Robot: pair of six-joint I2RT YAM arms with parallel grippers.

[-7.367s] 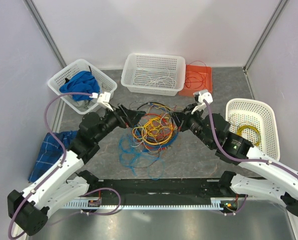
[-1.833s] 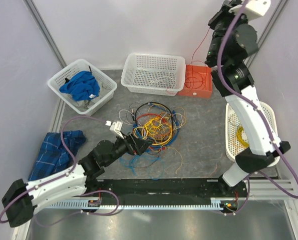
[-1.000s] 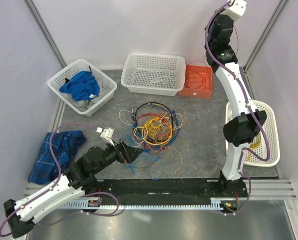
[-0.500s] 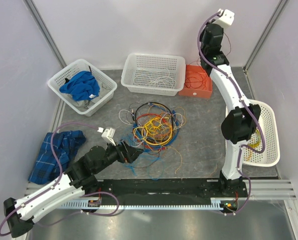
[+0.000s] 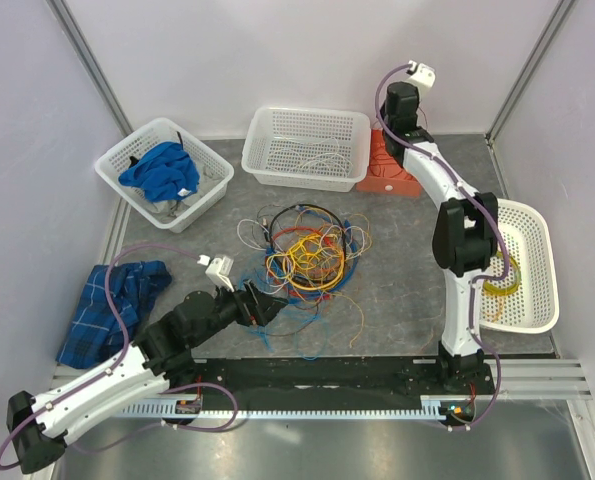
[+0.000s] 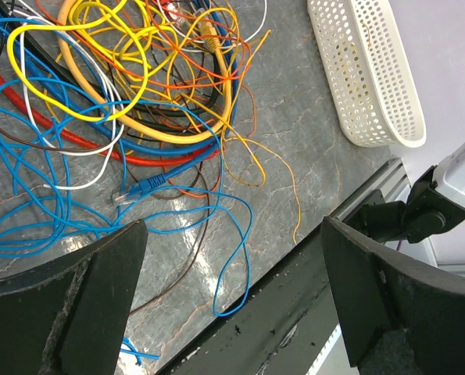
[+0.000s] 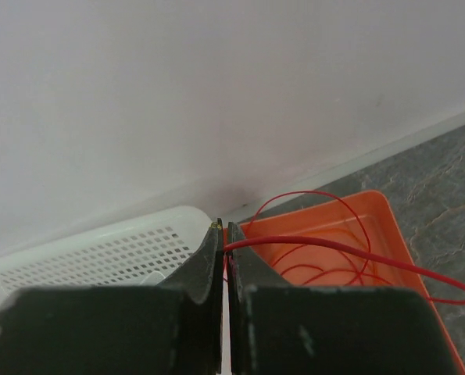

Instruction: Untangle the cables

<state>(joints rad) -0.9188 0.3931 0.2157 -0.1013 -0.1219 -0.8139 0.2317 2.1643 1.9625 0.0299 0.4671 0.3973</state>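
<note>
Right pincer [image 7: 223,234] is clamped shut on a single red wire [image 7: 310,244], way out at 1 o'clock over the orange tray [image 5: 377,165]. Left pincer [image 6: 234,226] is wide open with nothing in it, parked at the 7 o'clock edge of the cables [image 5: 307,255]. That bunch sits in the middle of the table [image 5: 407,270].

My read: the step in hand is dropping the red wire into the tray. To do it well, I'd come down low first so the loops settle inside the rim, then let go. In the right wrist view one loop swings out past the tray's 3 o'clock edge. So nudge toward 9 o'clock before releasing, or that bit flops onto the table. Don't yank either, since thin wire springs back.

Counts:
- white baskets: 3. There's one at 10 o'clock [image 5: 117,160] with a blue cloth [image 5: 157,170] in it, and one at 12 o'clock [image 5: 307,125] with pale wires. The one at 3 o'clock [image 5: 537,240] holds a yellow coil [image 5: 492,272].
- orange tray: 1
- cloths: 2, counting the checked blue one [image 5: 117,305] at 8 o'clock
- tangle: 1 bunch showing yellow, orange, red, blue, black and white. Can't count the strands, they're too knotted.
</note>
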